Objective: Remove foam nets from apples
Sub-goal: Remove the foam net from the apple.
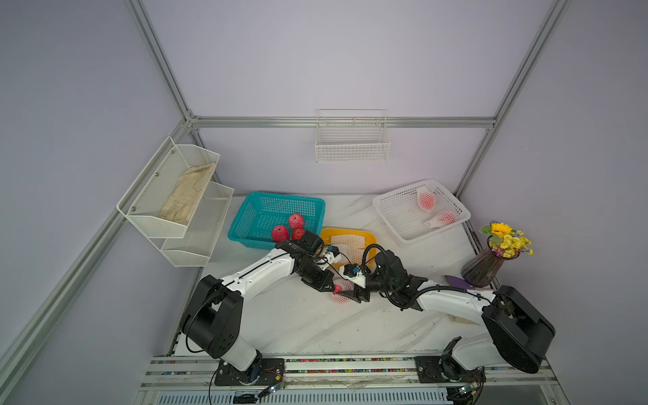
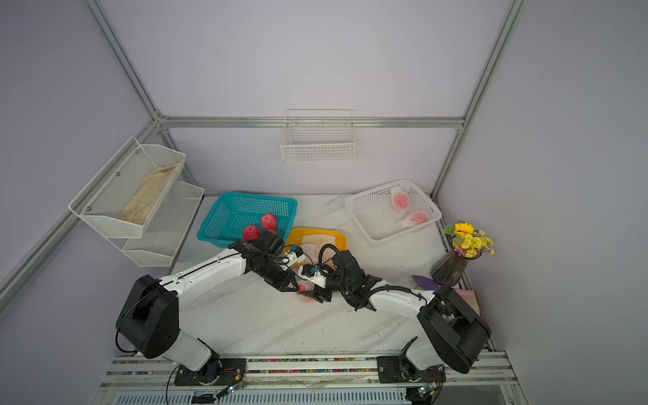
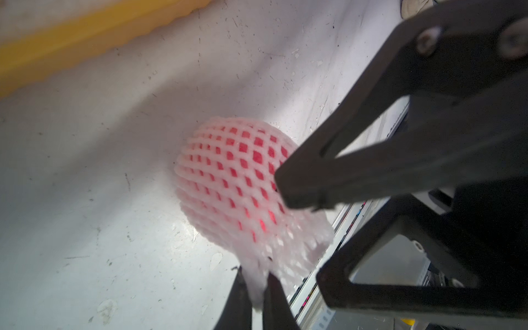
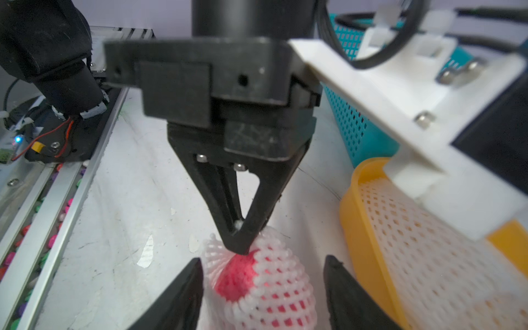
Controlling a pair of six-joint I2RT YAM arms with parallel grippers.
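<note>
Right wrist view: left end effector (image 4: 240, 248) closed tight on foam net (image 4: 285, 288), right end effector (image 4: 263, 258) wide open around apple (image 4: 237, 278).

In both top views the jaws cover most of the foam net (image 1: 340, 299); the left arm (image 1: 266, 270) hides part of one bare apple (image 1: 298, 234).

Setting: robotics lab test cell. Evidence: silver aluminium-extrusion frame (image 1: 343, 122) around plain lilac wall panels (image 1: 315, 52); two white-and-black robot arms (image 1: 259, 273) bolted to a slotted metal rail (image 1: 350, 366) at the scuffed white marble-pattern table (image 1: 315, 326) (exposed wiring and a small circuit board (image 1: 277, 386) at the bases).
</note>
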